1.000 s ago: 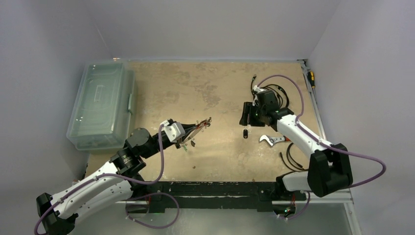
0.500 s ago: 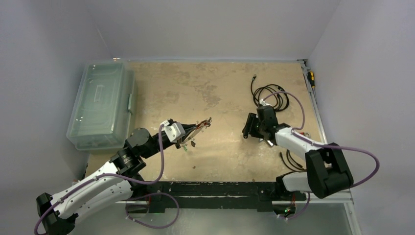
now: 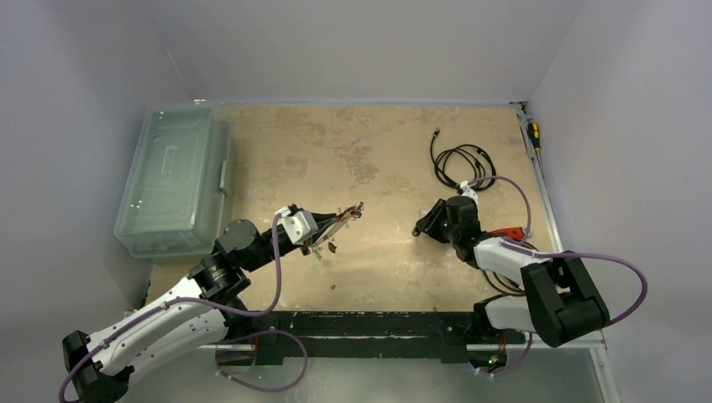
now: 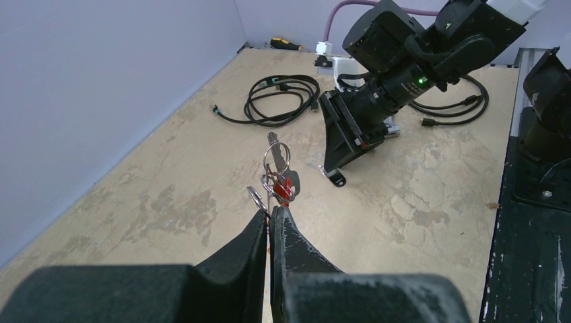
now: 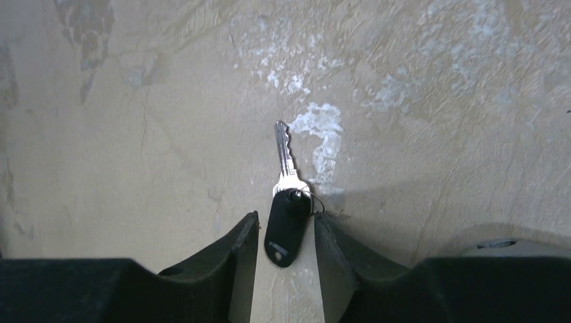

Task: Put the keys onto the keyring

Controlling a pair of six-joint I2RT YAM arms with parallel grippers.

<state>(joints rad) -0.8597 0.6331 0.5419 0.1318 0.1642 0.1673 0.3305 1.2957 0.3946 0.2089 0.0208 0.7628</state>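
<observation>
My left gripper (image 3: 334, 225) is shut on the thin silver keyring (image 3: 342, 218) and holds it above the table. In the left wrist view the gripper (image 4: 271, 214) pinches the loop edge-on, and a red-headed key (image 4: 285, 187) and small rings (image 4: 276, 158) hang on it. A green-headed key (image 3: 320, 254) dangles below. A black-headed key (image 5: 285, 225) lies flat on the table. My right gripper (image 5: 284, 232) is open and low, one finger on each side of the key's head. The right gripper also shows in the top view (image 3: 422, 227).
A clear plastic box (image 3: 172, 180) stands at the left. A black coiled cable (image 3: 462, 159) lies at the back right, and another cable (image 3: 495, 277) lies by the right arm's base. A yellow-handled screwdriver (image 3: 533, 134) lies at the right edge.
My right arm has swung toward the near side and come down, so its open fingers now straddle the black-headed key. The left arm and keyring have not moved.
</observation>
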